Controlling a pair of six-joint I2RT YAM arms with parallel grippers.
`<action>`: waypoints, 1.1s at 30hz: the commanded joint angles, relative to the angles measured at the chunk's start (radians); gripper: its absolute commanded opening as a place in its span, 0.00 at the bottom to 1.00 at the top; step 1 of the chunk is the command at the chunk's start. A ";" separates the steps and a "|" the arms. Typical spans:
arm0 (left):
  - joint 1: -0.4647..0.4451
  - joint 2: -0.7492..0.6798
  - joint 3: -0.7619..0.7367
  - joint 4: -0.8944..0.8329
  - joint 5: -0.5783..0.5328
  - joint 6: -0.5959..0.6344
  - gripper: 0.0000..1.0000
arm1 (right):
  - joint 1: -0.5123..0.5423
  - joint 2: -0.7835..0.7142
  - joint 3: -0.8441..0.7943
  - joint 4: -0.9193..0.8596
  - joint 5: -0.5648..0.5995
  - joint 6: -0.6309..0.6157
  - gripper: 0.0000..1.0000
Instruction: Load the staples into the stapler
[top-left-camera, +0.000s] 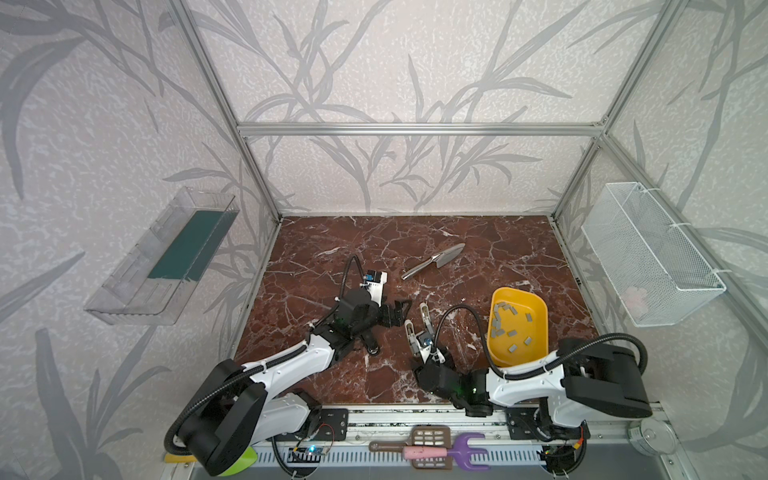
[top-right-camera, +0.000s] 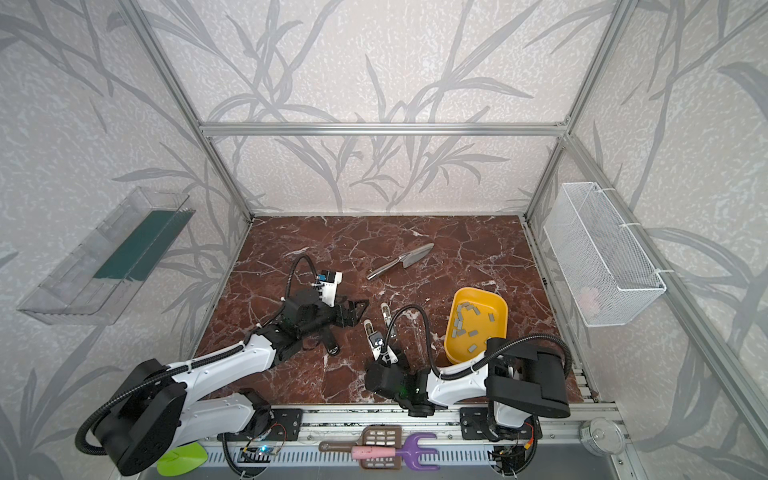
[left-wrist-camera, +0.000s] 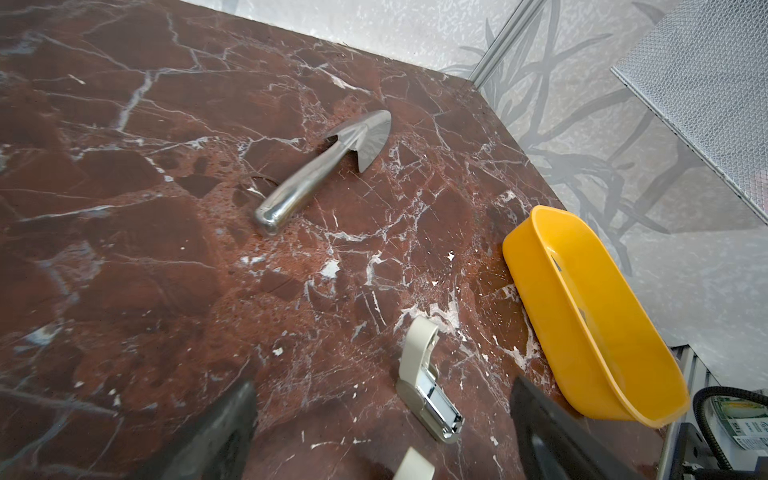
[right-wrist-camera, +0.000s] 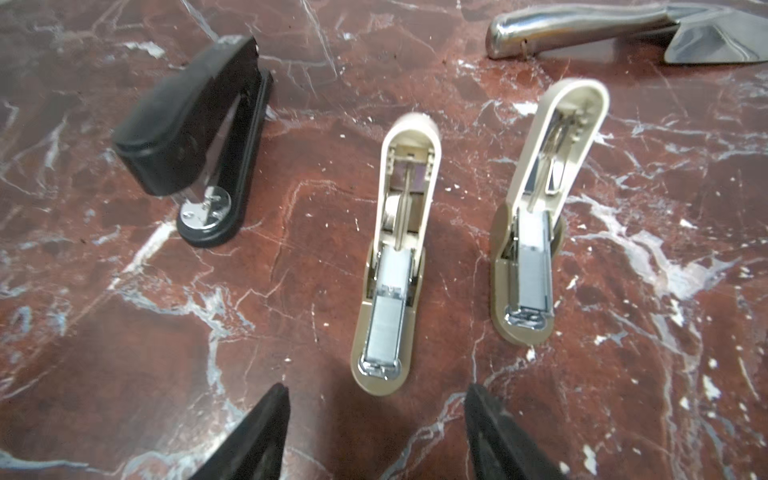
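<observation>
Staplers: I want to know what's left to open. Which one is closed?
The black stapler: its top sits down over its base, while the two beige staplers have lids swung up, magazines exposed.

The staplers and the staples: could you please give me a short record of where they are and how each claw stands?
staples: loose in the yellow tray
beige stapler nearer the tray: lid raised, magazine exposed
other beige stapler: lid raised, magazine exposed
black stapler: closed, standing apart beside the beige pair
left claw: open, empty
right claw: open, empty, facing the beige staplers
</observation>
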 joint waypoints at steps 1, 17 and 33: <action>-0.013 0.041 0.031 0.058 0.015 0.005 0.94 | 0.002 0.035 -0.017 0.037 0.036 0.023 0.66; -0.014 0.135 0.056 0.071 -0.012 -0.014 0.83 | -0.001 0.252 -0.103 0.370 0.098 -0.068 0.50; -0.015 0.216 0.029 0.145 0.061 -0.021 0.63 | -0.017 0.297 -0.109 0.452 0.076 -0.093 0.37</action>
